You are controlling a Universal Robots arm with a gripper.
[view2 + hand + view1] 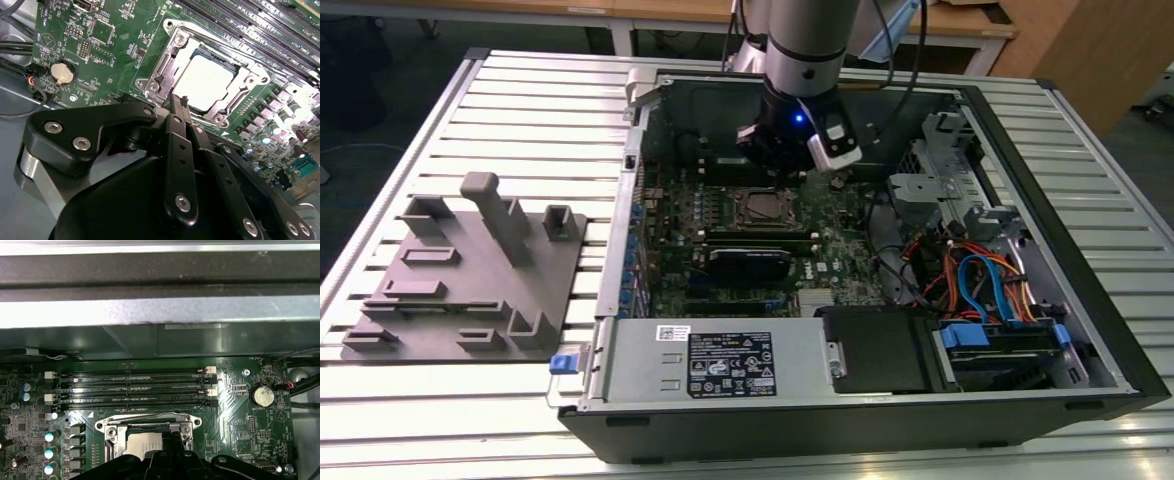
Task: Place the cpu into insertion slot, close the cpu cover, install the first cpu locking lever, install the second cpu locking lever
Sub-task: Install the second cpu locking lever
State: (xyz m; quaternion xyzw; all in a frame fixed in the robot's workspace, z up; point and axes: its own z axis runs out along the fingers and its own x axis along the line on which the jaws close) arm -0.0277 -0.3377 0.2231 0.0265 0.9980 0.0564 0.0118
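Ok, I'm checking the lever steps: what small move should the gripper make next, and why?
Probably ease the gripper down at the socket's edge to catch a locking lever. In the second wrist view the cpu sits seated with the cpu cover lying flat over it, and the closed fingertips hover beside that cover. Whether either lever is latched, I cannot tell.

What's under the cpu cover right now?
Through the cpu cover's cut-out, the cpu's silver top shows, seated. The insertion slot beneath is covered; the tool hides the cover's near edge.
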